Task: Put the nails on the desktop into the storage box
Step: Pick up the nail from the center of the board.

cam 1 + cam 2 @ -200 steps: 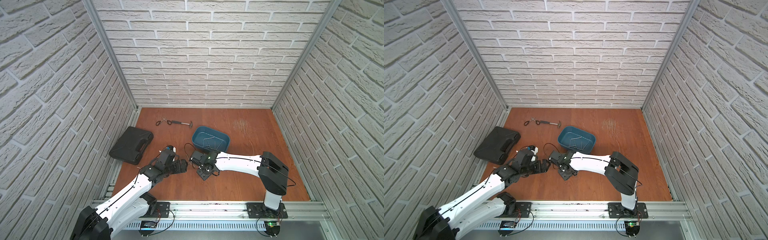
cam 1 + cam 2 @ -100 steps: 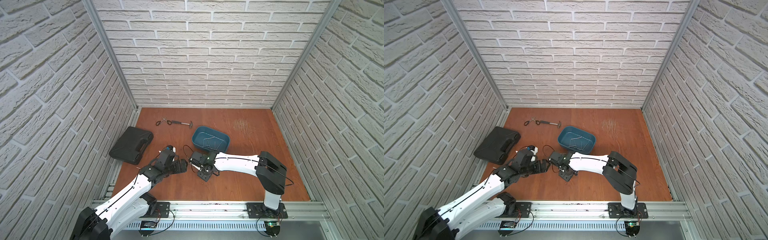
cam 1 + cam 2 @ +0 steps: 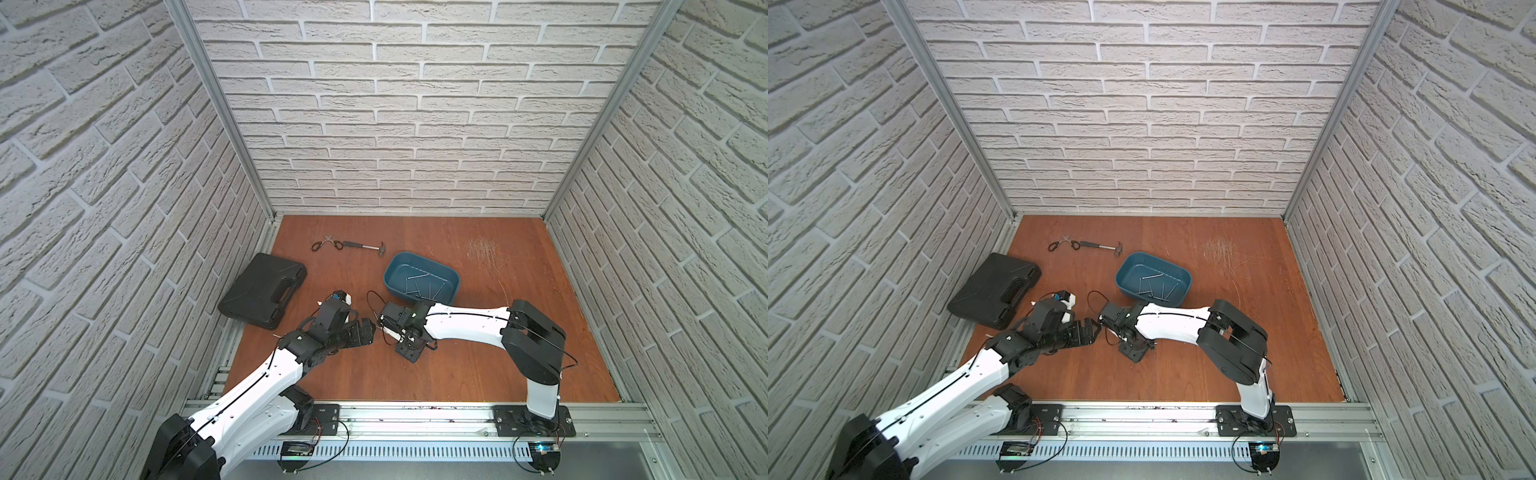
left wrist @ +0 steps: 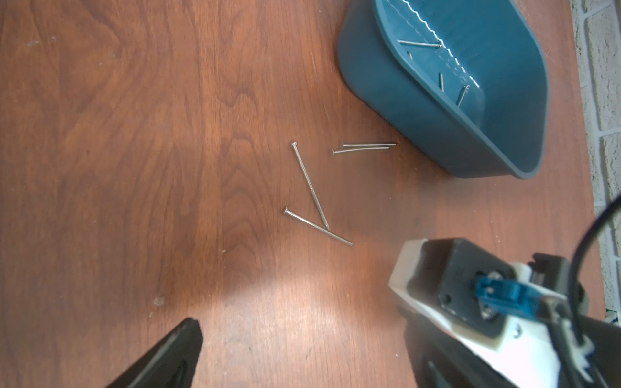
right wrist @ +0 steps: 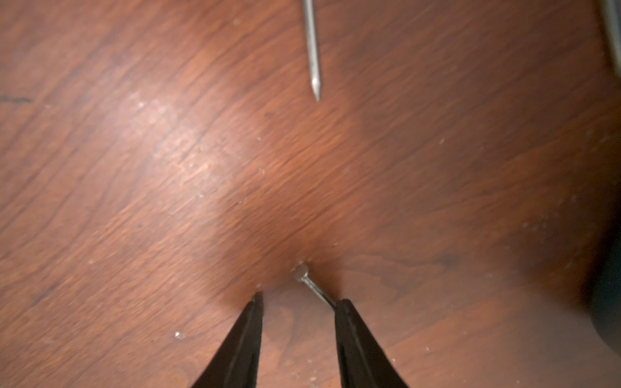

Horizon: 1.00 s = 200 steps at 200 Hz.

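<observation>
Several nails [image 4: 309, 184] lie loose on the desktop [image 4: 134, 134] beside the teal storage box [image 4: 420, 127], which holds several more nails [image 3: 419, 286]. In the right wrist view my right gripper [image 5: 300, 299] is down at the board, open with a narrow gap. One nail [image 5: 314, 289] lies head-out against one fingertip [image 5: 342, 304], and another nail [image 5: 312, 50] points at it from farther off. My left gripper [image 4: 305, 336] hovers wide open with nothing in it, close to the right arm's wrist [image 3: 409, 328]. That wrist's camera block hides part of one left finger.
A black tool case [image 3: 264, 289] lies at the left edge. Scissors [image 3: 326, 243] and a hammer [image 3: 365, 247] rest near the back wall. Pale scratch marks [image 3: 482, 249] show at the back right. Brick walls close in three sides.
The right gripper's jaws have narrowed a little and the right arm has shifted slightly left. The left arm has not moved.
</observation>
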Motion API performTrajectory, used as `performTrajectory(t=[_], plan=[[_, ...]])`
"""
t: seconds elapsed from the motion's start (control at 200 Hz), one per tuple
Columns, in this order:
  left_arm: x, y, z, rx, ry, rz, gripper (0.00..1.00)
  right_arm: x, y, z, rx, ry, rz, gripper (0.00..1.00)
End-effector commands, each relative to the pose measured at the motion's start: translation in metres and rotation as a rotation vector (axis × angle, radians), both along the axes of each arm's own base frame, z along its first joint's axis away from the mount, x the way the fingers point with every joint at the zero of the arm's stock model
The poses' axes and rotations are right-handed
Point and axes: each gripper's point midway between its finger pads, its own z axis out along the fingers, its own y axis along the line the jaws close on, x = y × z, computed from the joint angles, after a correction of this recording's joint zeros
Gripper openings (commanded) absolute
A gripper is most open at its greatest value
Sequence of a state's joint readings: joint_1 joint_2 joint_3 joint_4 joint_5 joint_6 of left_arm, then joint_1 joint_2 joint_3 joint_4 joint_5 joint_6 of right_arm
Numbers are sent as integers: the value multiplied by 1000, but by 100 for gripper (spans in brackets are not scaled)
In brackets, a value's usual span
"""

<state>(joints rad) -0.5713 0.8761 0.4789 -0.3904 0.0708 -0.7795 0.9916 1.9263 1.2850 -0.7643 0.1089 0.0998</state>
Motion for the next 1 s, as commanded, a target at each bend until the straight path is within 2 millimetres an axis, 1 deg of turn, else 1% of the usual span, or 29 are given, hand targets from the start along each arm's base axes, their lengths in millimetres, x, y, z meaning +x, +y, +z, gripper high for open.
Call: performTrajectory(t=[0.0, 0.24, 0.39, 0.56, 0.57, 0.58, 0.645, 0.915, 0.925, 0.935, 0.995], plan=[[1, 2, -3, 3, -5, 10, 98, 4, 5, -7, 18, 22, -2, 38], [2, 2, -4, 3, -2, 12, 98, 4, 5, -11, 17, 41, 10, 31], [2, 2, -5, 6, 2, 9, 98, 6, 6, -8, 25, 50, 13, 24], [2, 2, -6, 6, -1, 12, 98, 4, 5, -10, 25, 58, 6, 12], [2, 2, -6, 5, -1, 13, 98, 3, 3, -18, 8, 70, 5, 11], [2, 2, -6, 6, -1, 12, 98, 2, 2, -20, 2, 74, 4, 10], [2, 2, -7, 5, 1, 12, 98, 2, 2, -22, 3, 77, -5, 3], [1, 3, -4, 2, -7, 16, 98, 2, 2, -23, 27, 63, -54, 3], [1, 3, -3, 1, -9, 15, 98, 4, 5, -15, 49, 50, -55, 3], [1, 3, -3, 1, -9, 14, 98, 4, 5, -12, 55, 45, -56, 3], [1, 4, -2, 2, -14, 15, 98, 6, 7, -6, 79, 31, -66, 3]])
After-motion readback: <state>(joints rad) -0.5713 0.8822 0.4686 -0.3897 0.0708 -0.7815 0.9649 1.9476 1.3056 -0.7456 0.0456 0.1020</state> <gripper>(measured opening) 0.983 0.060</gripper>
